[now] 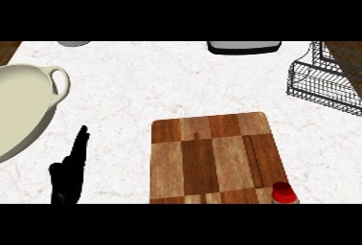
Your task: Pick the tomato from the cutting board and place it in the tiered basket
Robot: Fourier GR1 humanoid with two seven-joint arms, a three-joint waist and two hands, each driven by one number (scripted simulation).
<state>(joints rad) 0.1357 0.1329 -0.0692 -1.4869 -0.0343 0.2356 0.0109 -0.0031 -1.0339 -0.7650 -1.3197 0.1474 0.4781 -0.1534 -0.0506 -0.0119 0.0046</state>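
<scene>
A red tomato (284, 192) sits on the near right corner of the wooden cutting board (212, 158), partly cut off by the view's lower edge. The black wire tiered basket (326, 79) stands at the far right of the counter. My left hand (69, 170) rests open at the lower left, fingers pointing up, well left of the board and touching nothing. My right hand does not show.
A large cream pot with a handle (25, 103) fills the left edge. A dark tray-like object (244, 46) and a grey item (74, 43) lie along the far edge. White marble counter lies between board and basket.
</scene>
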